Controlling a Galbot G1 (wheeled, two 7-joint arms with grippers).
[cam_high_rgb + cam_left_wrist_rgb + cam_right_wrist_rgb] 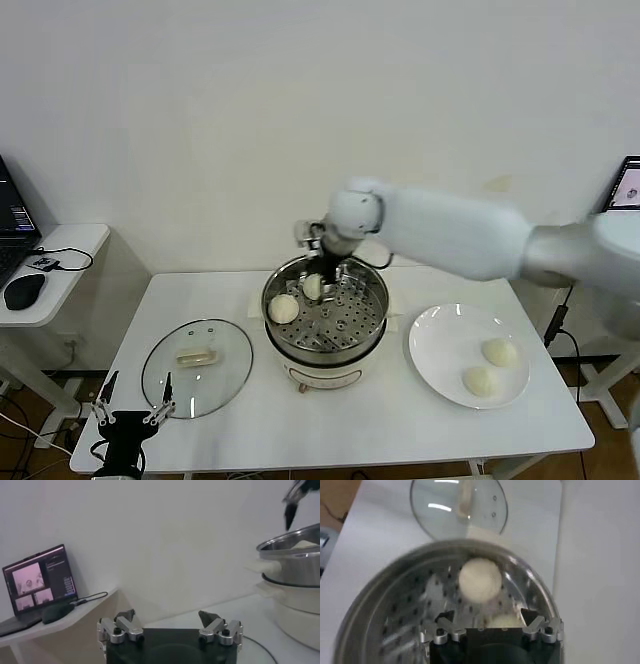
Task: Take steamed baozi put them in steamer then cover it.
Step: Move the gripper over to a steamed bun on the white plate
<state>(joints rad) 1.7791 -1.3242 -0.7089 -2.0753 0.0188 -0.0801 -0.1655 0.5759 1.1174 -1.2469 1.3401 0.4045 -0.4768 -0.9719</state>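
Two buns [491,366] wait on the plate [432,328], soft and light, best pinched gently across their sides by the right claw [330,283], now spread apart over the steamer [372,322].

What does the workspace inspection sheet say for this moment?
Surface: white table.
Job's things: steamer at table centre holds two baozi; two more baozi lie on the white plate; glass cover lies flat beside the steamer.
Clutter: nothing seen.
Grippers: right gripper open over the steamer; left gripper open, low at the table's front corner.
Cables: cable on the side desk.
Surroundings: laptop, mouse, white wall.
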